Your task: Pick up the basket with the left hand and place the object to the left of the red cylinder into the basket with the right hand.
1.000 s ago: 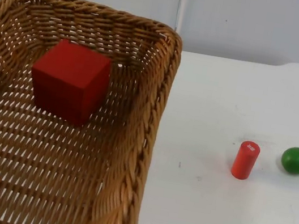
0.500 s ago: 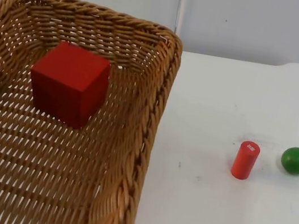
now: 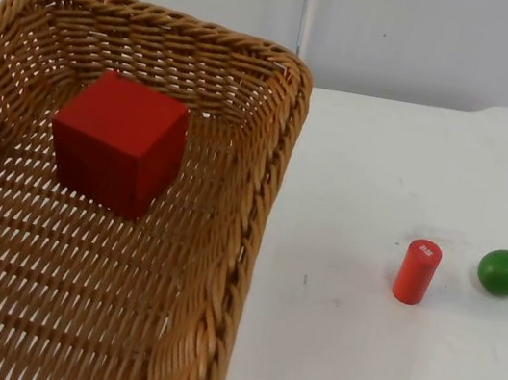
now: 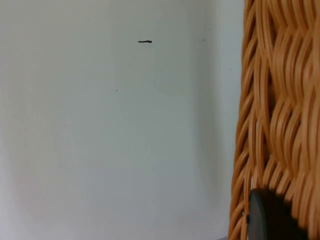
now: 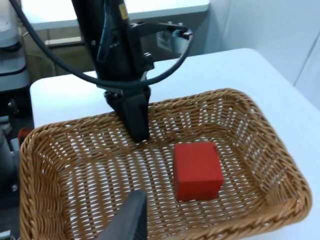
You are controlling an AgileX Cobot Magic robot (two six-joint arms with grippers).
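The wicker basket (image 3: 277, 155) hangs close under the top camera at the left, with a red cube (image 3: 118, 140) lying inside it. In the right wrist view my left gripper (image 5: 137, 127) is shut on the basket's far rim (image 5: 220, 96), and the cube (image 5: 197, 171) rests on the woven floor. The left wrist view has the basket wall (image 4: 280, 100) beside a black fingertip (image 4: 270, 220). My right gripper (image 5: 129, 220) hovers above the basket's near side with nothing in it. On the table to the right stands the red cylinder (image 3: 417, 271).
A green ball (image 3: 503, 272) lies just right of the red cylinder. White table (image 3: 352, 363) stretches between the basket and the cylinder. The grey partition wall (image 3: 434, 45) closes off the back.
The black right arm that hung over the basket's far rim one second ago has left the top view. The basket has shifted very slightly; the cube stays inside.
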